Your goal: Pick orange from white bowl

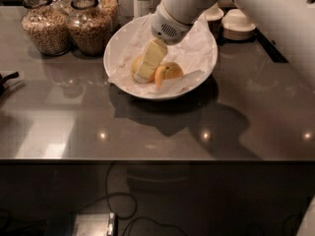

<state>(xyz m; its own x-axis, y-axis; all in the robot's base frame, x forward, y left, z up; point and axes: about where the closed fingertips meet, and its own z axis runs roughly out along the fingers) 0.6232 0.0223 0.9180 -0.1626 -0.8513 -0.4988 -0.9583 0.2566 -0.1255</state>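
Observation:
The white bowl, lined with crumpled white paper, stands at the back middle of the dark counter. Two round fruits lie in its front part. The paler yellow-orange one, the orange, is on the left and largely hidden behind my gripper. A deeper-orange fruit lies just right of it. My gripper reaches down into the bowl from the upper right, with its tip at the orange, between the two fruits.
Two glass jars of grain stand left of the bowl. Small white cups on saucers sit at the back right. A dark object pokes in at the left edge. The counter's front edge runs across below.

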